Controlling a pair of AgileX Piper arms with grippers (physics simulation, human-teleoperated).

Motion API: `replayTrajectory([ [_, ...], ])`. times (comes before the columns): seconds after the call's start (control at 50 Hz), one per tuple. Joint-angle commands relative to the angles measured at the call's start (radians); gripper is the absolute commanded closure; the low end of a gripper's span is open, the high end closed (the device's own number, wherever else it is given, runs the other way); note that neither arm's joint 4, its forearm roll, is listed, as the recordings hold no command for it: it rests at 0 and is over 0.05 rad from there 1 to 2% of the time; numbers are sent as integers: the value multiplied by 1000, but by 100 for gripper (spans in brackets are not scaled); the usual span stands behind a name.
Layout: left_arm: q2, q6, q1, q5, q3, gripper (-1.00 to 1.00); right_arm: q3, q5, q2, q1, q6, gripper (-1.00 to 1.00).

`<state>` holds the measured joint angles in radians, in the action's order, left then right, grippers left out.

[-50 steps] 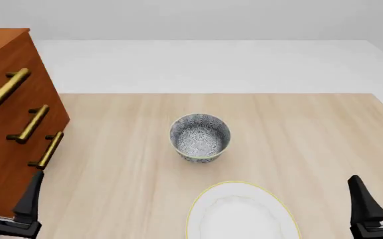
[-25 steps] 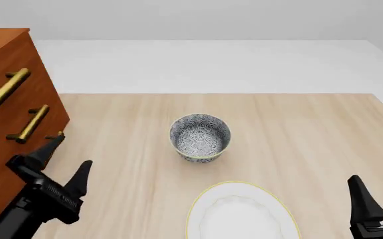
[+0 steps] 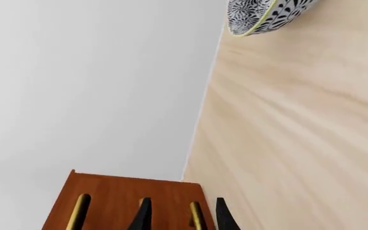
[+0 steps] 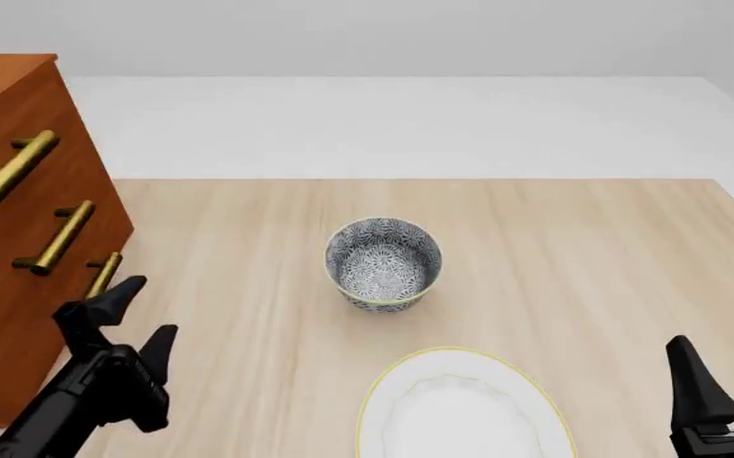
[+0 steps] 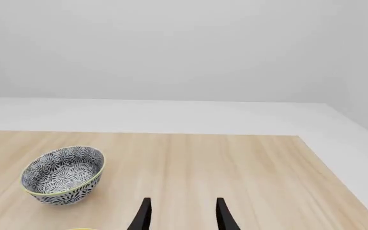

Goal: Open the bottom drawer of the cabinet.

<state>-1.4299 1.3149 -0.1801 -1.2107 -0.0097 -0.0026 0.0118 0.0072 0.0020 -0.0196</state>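
The cabinet (image 4: 10, 105) stands at the table's left, reddish-brown with three brass bar handles. Its bottom drawer (image 4: 16, 329) looks shut, and its handle (image 4: 102, 277) is the lowest bar. My left gripper (image 4: 131, 320) is open just in front of that handle, a little below and to the right of it, not touching. In the left wrist view the cabinet (image 3: 117, 196) fills one edge, and the lowest handle (image 3: 196, 218) shows between the open left gripper (image 3: 181, 215) fingers, farther ahead. My right gripper (image 4: 729, 382) (image 5: 182, 214) rests open and empty at the front right.
A blue-patterned bowl (image 4: 384, 263) (image 5: 62, 175) (image 3: 267, 14) sits mid-table. A white plate with a yellow rim (image 4: 450, 351) lies near the front edge, between the two arms. The table's far edge meets a white floor.
The left arm swung up from the front-left corner toward the cabinet and has turned its fingers nearer the lowest handle. The right arm has not moved.
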Motion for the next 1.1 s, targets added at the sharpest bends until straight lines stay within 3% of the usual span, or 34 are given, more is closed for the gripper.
replayTrajectory([
  [0.02,-77,32,35,-9,-23,-100,0,0,0,0,0,-100],
  [1.1,-316,-13,136,-9,-163,-100,0,0,0,0,0,-100],
])
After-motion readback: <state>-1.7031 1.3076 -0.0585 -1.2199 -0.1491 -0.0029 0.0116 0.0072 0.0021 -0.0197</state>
